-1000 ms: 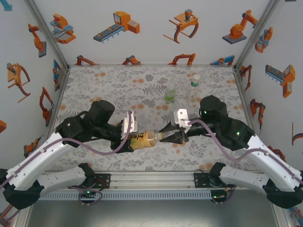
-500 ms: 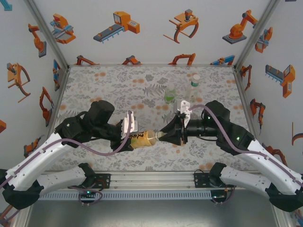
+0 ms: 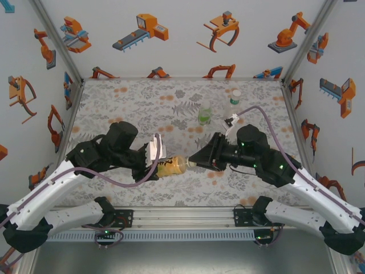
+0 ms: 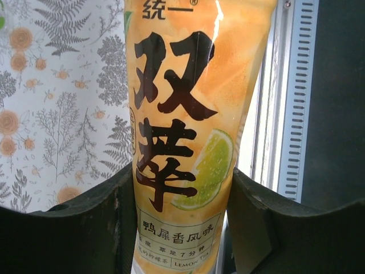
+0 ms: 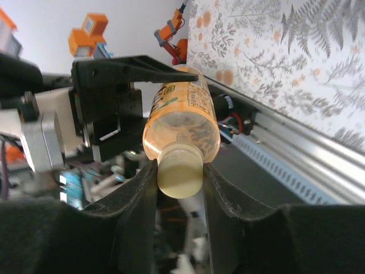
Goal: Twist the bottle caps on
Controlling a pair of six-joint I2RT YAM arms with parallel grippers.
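Left gripper (image 3: 155,166) clamps amber lemon-tea bottle (image 4: 182,114) horizontal between arms. Right gripper (image 3: 195,162) pinches pale yellowish cap (image 5: 180,171) at neck. Your risks: cross-threading from misaligned axes; bottle rotating in clamp.

Both arms bend inward, tips facing. The left pincer (image 3: 160,166) clamps the amber bottle (image 4: 182,114). The right pincer (image 3: 195,161), wrist seemingly rolled sideways, pinches the pale yellowish cap (image 5: 179,171).
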